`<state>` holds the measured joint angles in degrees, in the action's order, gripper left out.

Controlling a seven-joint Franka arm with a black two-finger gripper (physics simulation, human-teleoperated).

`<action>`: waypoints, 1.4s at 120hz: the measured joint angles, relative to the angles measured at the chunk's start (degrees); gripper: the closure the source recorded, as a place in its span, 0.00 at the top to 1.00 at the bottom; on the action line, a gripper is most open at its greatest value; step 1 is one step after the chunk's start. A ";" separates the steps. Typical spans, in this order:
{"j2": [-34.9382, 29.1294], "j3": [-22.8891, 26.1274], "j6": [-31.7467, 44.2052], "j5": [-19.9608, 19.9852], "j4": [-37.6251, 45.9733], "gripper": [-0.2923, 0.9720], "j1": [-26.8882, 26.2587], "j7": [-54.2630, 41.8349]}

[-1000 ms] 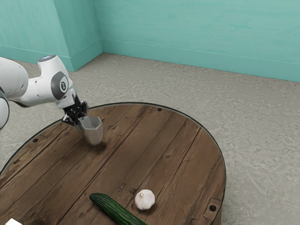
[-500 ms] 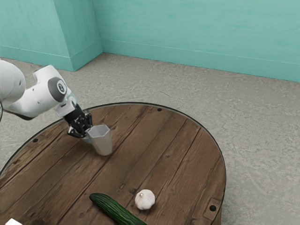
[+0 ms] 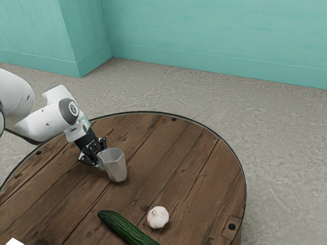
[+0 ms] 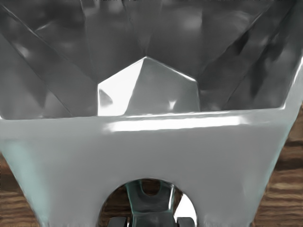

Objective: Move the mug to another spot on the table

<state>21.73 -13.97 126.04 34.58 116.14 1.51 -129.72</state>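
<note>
Mug (image 3: 116,164): faceted grey surface, glossy, with bright highlights inside. Counter (image 3: 179,163): dark, grained wood planks, matt. Cucumber (image 3: 125,228): glossy green skin.

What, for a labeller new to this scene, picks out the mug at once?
Look at the round wooden table. Toward the exterior view's left, the black gripper grips the mug. It alone is grey and faceted, unlike the white garlic and green cucumber.

- Exterior camera is looking down from high beside the arm (image 3: 46,115), standing well back, taking in the round table (image 3: 194,168), floor (image 3: 265,117) and teal walls (image 3: 214,30).
- Wrist camera is riding at the wrist, looking close into the mug (image 4: 142,142).
- Both are sharing the mug and the table's planks.
</note>
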 joint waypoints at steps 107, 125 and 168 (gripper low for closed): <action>-5.24 4.78 -29.03 -25.50 -38.33 0.75 -0.77 57.76; -5.15 4.83 -33.19 -26.26 -38.85 0.75 -1.02 74.63; -5.19 4.83 -36.36 -26.58 -39.76 0.75 -1.07 101.36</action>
<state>16.54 -9.14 89.68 8.00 76.38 0.43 -28.36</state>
